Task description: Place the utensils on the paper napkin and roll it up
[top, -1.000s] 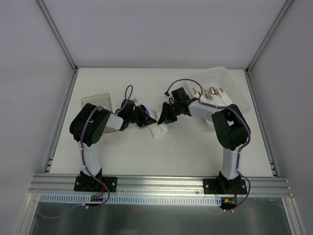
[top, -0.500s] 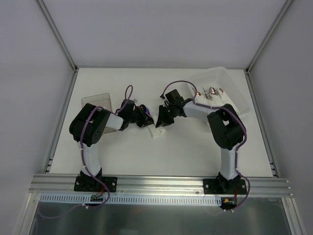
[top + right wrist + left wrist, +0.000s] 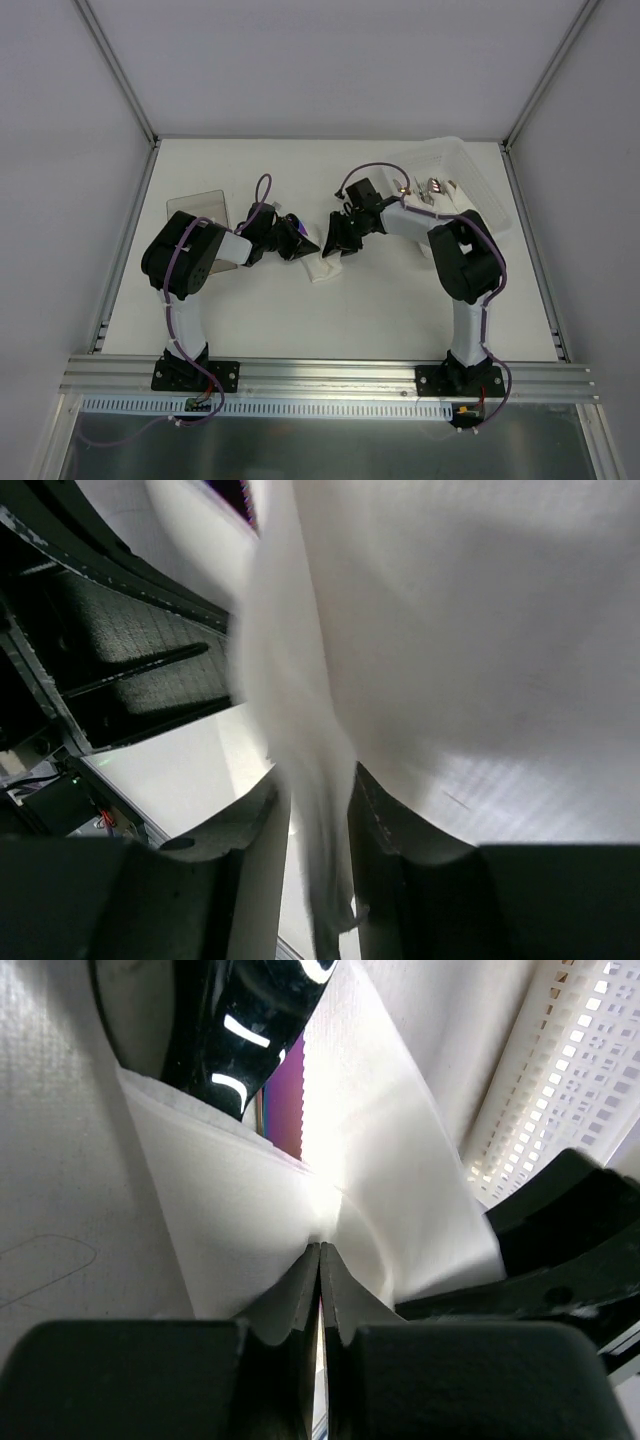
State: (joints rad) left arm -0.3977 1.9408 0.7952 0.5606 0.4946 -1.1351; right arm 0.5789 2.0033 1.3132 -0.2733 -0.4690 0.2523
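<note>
Both grippers are at the bundled paper napkin (image 3: 325, 267) near the table's centre.

The left gripper (image 3: 320, 1260) grips from the napkin's 10 o'clock, its jaws pressed together on a thin fold. The right gripper (image 3: 315, 800) is at 1 o'clock, its jaws narrowly parted around a thicker, bunched ridge. The iridescent purple utensil (image 3: 284, 1110) peeks from under the paper at 12 o'clock in the left wrist view. With two arms working on soft paper, any opposed tug would likely tear it or flatten the roll. The exposed utensil end could slide out if the bundle tilts. The clear plastic box (image 3: 470, 185) sits well apart at 2 o'clock.
</note>
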